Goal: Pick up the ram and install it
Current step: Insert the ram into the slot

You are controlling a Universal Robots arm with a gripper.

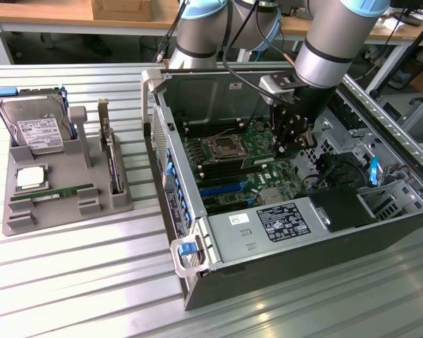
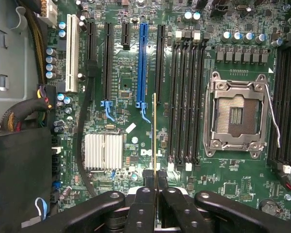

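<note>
Fingers (image 2: 144, 206) of the end effector (image 2: 155, 182) are clamping the ram (image 2: 155, 133) edge-on above the motherboard (image 2: 131, 68), beside its black memory slots (image 2: 186, 97), inside the open computer case (image 1: 197, 232) sitting on the worktop (image 1: 70, 282).

Open computer case (image 1: 381, 211), motherboard (image 2: 136, 87), empty processor socket (image 2: 236, 115), grey holder tray (image 1: 56, 204), hard drive (image 1: 35, 130)
</note>
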